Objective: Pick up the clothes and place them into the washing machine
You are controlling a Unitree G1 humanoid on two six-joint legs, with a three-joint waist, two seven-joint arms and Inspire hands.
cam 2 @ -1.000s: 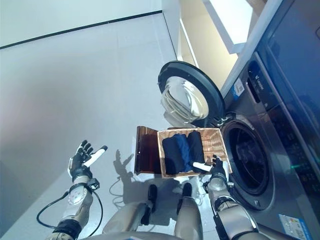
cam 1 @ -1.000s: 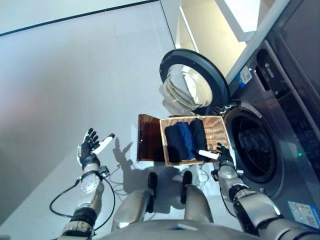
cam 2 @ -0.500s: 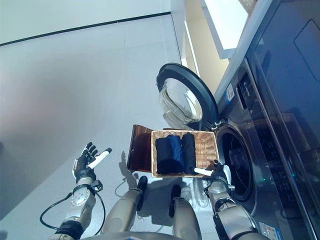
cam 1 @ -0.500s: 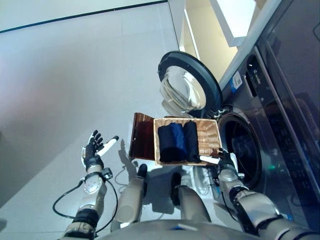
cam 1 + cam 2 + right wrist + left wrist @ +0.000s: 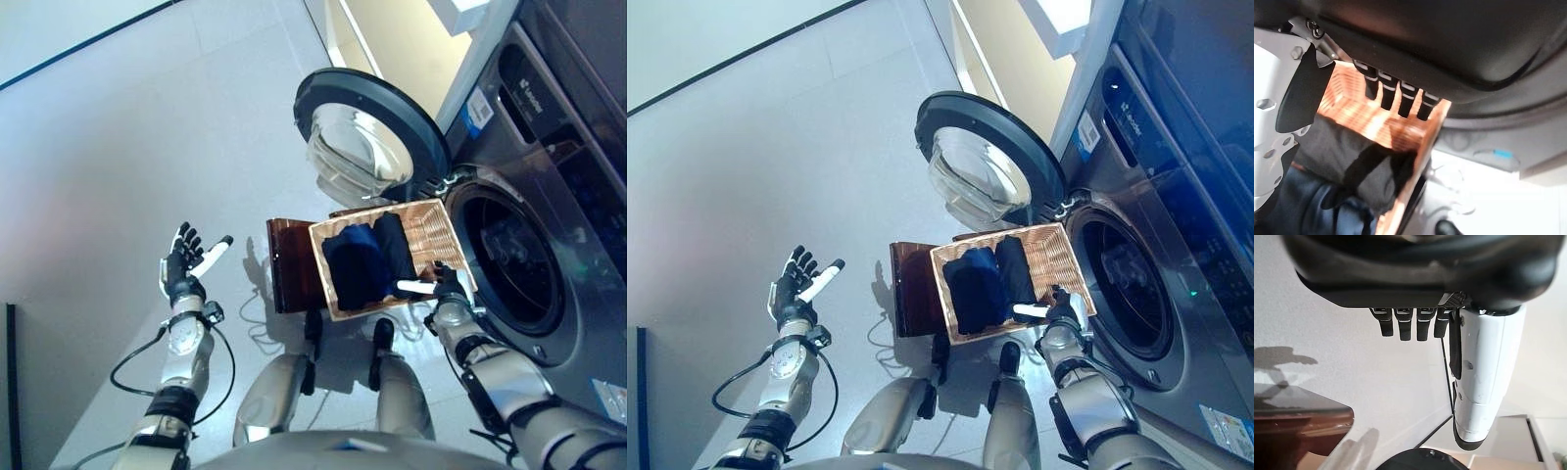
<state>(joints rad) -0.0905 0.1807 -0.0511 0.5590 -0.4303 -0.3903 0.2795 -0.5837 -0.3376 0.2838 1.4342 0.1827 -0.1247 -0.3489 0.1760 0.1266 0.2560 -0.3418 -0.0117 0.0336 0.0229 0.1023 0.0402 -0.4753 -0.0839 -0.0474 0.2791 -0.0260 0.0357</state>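
Dark folded clothes [image 5: 367, 264] sit in a woven wicker basket [image 5: 438, 227] at frame centre. The right robot hand [image 5: 446, 290] hovers spread over its rim; a shallow grab risks snagging wicker. The left robot hand [image 5: 183, 273] idles, spread.

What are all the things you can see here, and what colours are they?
Washing machine: one, dark grey, on the robot's right, drum empty as far as shows.
Door: one, dark rim with clear glass, swung open.
Basket: one, tan wicker, on the stand before the drum.
Clothes: a few folded pieces, dark blue and black, inside the basket.
Stand: one, brown, under the basket.
Left hand: dark, white thumb, open, empty, above the floor.
Right hand: dark, open, over the basket's near edge.
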